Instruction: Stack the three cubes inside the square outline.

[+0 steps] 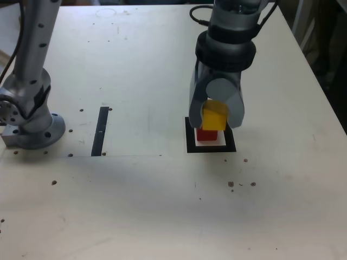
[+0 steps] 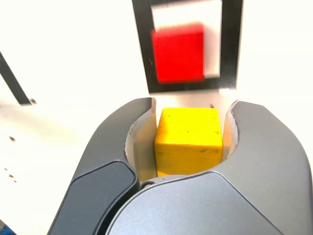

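1. While the single grey robot gripper hangs over the thick black square outline with its pale centre, its jaws are pinched on a small solid yellow cube, one jaw on each opposite side face, as the wrist view shows.

2. The yellow cube is carried clear of the table, near the small solid red cube, not yet over it or touching it.

3. The red cube sits inside the square outline on its pale centre. In the wrist view the red cube lies toward one side of the pale patch, not dead centre (its image is slightly blurred).

4. Judgement: the side grip leaves the yellow cube's underside free, which suits setting it flat on the red one. The red cube serves as the base of the stack, so the step in hand looks like the second tier.

5. The third cube is not visible in either view; its place cannot be stated.

6. A straight black strip lies on the pale tabletop well apart from the outline, toward the exterior view's left, and plays no evident part. The grey arm base stands at that far left.

7. Risk, as judged: the yellow cube appears slightly turned relative to the red one, so an overhanging corner is possible on release.
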